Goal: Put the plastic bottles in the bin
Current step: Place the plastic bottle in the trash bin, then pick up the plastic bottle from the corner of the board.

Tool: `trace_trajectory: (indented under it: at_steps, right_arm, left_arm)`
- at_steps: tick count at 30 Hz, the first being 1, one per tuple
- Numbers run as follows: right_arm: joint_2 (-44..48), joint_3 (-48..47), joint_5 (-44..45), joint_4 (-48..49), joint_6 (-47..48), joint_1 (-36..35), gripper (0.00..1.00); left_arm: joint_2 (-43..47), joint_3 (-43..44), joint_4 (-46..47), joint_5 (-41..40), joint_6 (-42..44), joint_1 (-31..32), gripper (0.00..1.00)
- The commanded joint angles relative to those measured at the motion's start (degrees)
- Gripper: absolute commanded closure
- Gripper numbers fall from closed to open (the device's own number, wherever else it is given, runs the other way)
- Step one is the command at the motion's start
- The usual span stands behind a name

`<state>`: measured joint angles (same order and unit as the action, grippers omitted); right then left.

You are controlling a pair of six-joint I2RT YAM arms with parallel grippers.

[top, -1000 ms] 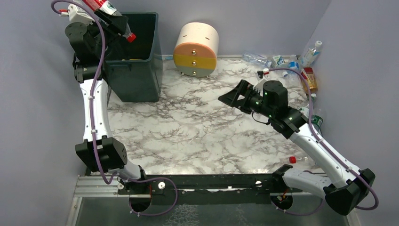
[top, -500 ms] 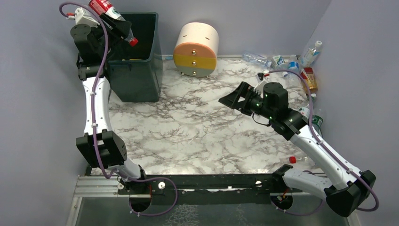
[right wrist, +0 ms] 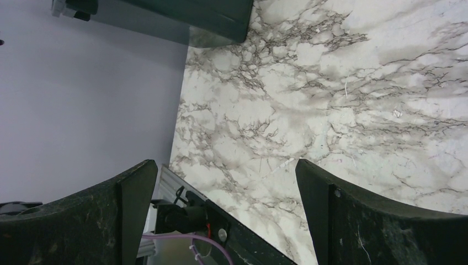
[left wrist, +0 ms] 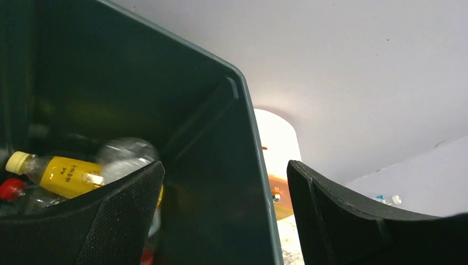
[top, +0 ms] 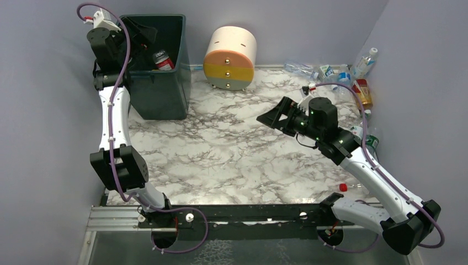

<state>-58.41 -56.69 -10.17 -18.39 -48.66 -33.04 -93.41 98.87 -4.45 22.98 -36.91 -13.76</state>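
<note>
While the left gripper hangs over the bin at the far left, its fingers stand apart with nothing between them. The wrist view looks down into the bin and across its right wall. Inside lie a yellow bottle on its side, a clear bottle beside it, blurred, and a red cap at the left edge. The top view shows a red-labelled bottle tilted inside, by the right wall.

Right gripper is mid-table, raised over the marble table, its fingers spread wide and empty. Drawer unit stands at the far wall, just right of the bin. Loose bottles are heaped in the far right corner. One red-capped bottle lies near the right arm's base.
</note>
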Motion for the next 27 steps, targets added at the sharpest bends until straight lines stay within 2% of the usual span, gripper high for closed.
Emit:
trace_trajectory:
  at_steps: [1, 8, 9, 14, 17, 24, 27]
  right_arm:
    - [0.8, 1.0, -0.5, -0.3, -0.5, 0.0, 0.01]
    - [0.3, 0.1, 3.5, -3.0, 0.7, 0.0, 0.01]
    - [0.0, -0.3, 5.3, -4.7, 0.8, 0.0, 0.01]
    - [-2.4, -4.5, 18.3, -17.9, -1.7, 0.0, 0.01]
    - [-2.7, -6.0, 23.9, -24.1, -5.1, 0.0, 0.01]
    - [-0.9, -4.6, 31.1, -35.6, -16.3, 0.0, 0.01]
    - [1.0, -4.1, 32.1, -33.9, -15.1, 0.1, 0.01]
  left_arm:
    - [1.4, 1.9, 0.3, 2.1, 0.5, -0.2, 0.12]
    - [4.7, 2.0, 1.3, 8.2, -5.3, 0.0, 0.08]
    - [5.3, 1.8, 1.3, 9.4, -5.9, 0.4, 0.02]
    - [9.5, -2.1, 1.3, 13.0, -8.0, 3.7, 0.01]
    - [12.2, -5.1, 0.8, 13.6, -8.0, 7.6, 0.01]
    - [12.7, -9.6, -3.6, 10.3, -2.3, 24.2, 0.01]
    - [12.9, -12.6, -5.0, 8.4, 0.1, 28.7, 0.01]
